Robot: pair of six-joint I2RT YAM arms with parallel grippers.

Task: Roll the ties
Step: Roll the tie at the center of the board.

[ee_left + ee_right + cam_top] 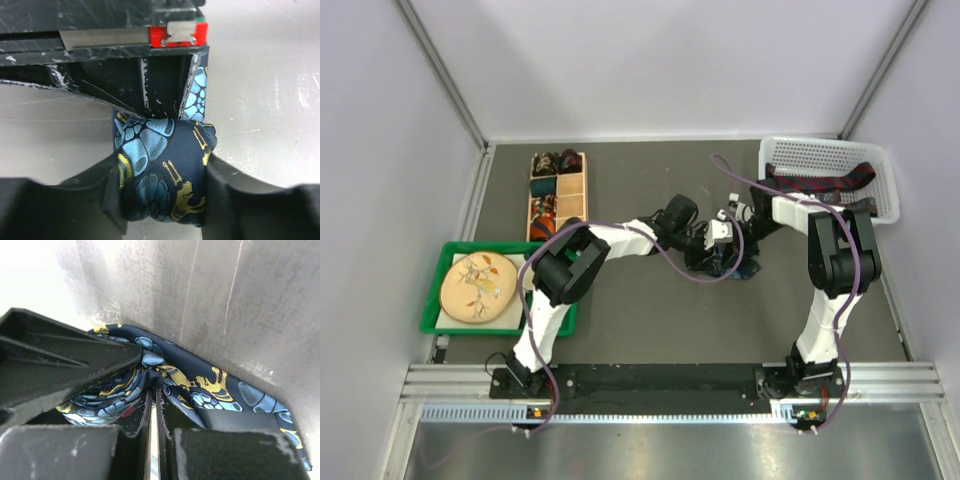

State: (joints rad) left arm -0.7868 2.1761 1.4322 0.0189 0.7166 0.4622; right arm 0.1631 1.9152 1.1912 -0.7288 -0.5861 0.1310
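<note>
At the back left, a wooden divided tray (557, 195) held small rolled ties (552, 163) in several of its compartments. In the back right corner, a white plastic slatted basket (830, 172) carried dark red and navy striped ties (820, 185) draped across it, their right ends inside its rim. A green plastic tray (438, 300) at the left edge held a round beige plate (478, 285). Pale walls closed in the dark grey table (650, 330) on three sides; bare surface lay in front of both arms and between the tray and basket. At mid-table, the dark blue necktie printed in light blue and yellow (160, 170) sat as a fat coil clamped between the left gripper (162, 200) fingers (90, 200), which pressed both its sides. The right gripper (153, 405) had its jaws closed together, fabric bunched at their tips, a strip running up one finger
</note>
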